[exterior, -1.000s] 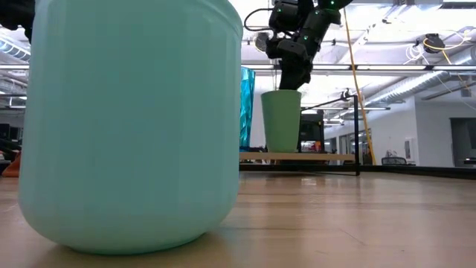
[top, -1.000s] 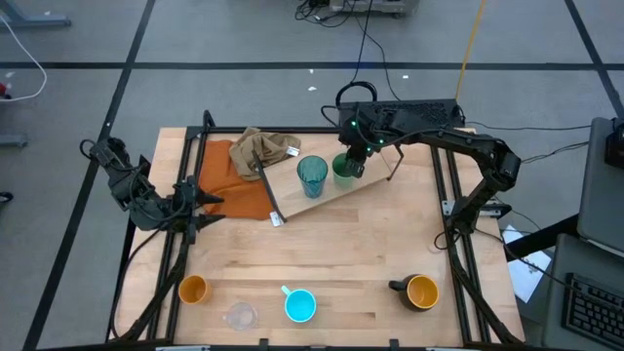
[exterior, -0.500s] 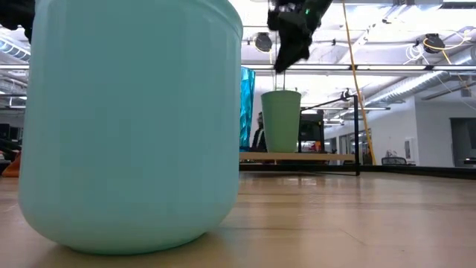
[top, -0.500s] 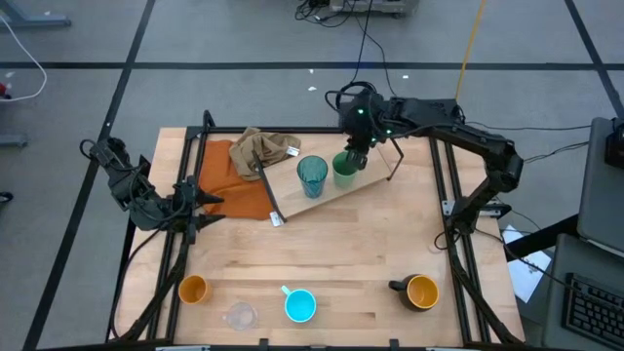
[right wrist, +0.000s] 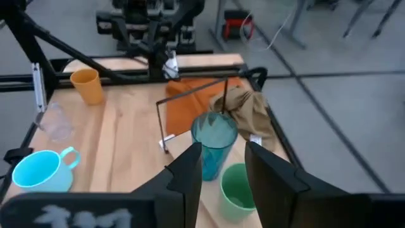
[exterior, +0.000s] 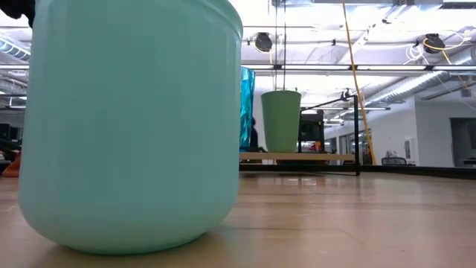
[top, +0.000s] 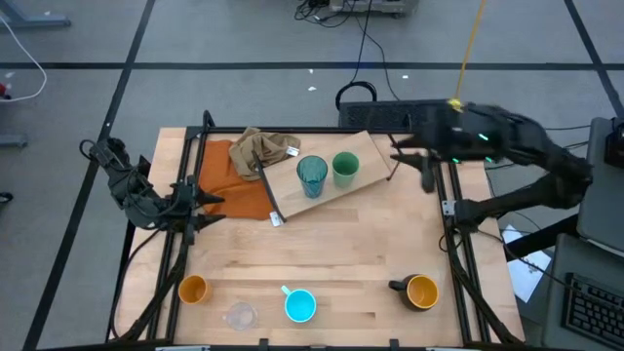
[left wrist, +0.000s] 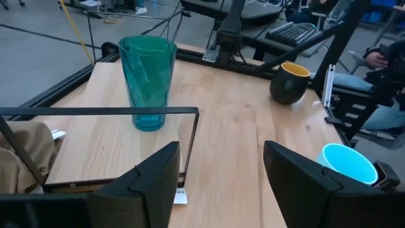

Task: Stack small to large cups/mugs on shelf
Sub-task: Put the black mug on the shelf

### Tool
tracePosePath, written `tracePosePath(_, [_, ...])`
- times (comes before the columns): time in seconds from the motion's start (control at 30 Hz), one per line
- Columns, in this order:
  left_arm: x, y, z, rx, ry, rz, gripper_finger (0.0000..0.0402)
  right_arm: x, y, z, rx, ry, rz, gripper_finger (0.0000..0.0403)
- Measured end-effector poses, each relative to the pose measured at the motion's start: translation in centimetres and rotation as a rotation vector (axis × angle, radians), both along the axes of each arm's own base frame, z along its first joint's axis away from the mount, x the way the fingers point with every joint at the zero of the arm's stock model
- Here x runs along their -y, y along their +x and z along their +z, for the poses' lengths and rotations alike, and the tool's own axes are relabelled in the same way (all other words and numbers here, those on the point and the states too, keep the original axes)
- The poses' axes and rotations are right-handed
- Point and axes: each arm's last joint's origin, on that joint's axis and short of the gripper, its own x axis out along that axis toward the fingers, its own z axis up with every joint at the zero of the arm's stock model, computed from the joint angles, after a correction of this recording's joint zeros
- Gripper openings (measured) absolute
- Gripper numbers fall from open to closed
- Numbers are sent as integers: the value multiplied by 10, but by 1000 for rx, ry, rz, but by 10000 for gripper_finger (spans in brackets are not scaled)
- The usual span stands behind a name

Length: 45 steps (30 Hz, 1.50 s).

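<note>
The shelf (top: 375,156) stands at the table's far middle. The tall teal tumbler (top: 312,175) and the green cup (top: 345,168) stand upright on it by their bases, side by side. The orange cup (top: 193,289), clear glass (top: 240,316), light-blue mug (top: 300,305) and black mug (top: 419,292) stand along the near edge. My right gripper (right wrist: 223,171) hangs open and high, to the right of the shelf, touching nothing. My left gripper (left wrist: 218,183) waits open at the table's left side, pointing toward the tumbler (left wrist: 147,82).
An orange cloth (top: 234,177) and a crumpled tan cloth (top: 265,148) lie left of the shelf, at the far left. Black frame rails (top: 453,244) run along both table sides. The light-blue mug (exterior: 130,126) fills the low view's left half.
My right gripper has risen from the green cup's rim and swung up and toward the table's right edge, clear of the shelf. The green cup stays upright on the shelf beside the tumbler.
</note>
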Motion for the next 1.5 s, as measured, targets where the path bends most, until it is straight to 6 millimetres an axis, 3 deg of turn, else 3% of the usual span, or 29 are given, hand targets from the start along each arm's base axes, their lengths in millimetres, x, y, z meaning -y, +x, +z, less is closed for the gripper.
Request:
tracePosePath(0.27, [0,0,0,-5,-2,-7,230,-23,-65,-22,32,49,-41,112])
tracePosePath(0.53, [0,0,0,-4,-6,-4,230,-27,-92,-74,135,34,144,112])
tracePosePath(0.77, [0,0,0,2,-25,12,230,-34,-91,-123,232,62,339,112])
tracePosePath(0.97, [0,0,0,4,-27,18,230,-38,-79,-157,275,52,348,112])
tracePosePath(1.2, [-1,0,0,8,-19,29,230,-45,-54,-216,192,105,325,112])
tracePosePath(1.3, [-1,0,0,8,-3,29,230,-46,-51,-224,119,149,300,112])
tracePosePath(1.5, [-2,0,0,17,24,56,230,-47,-46,-221,99,176,290,112])
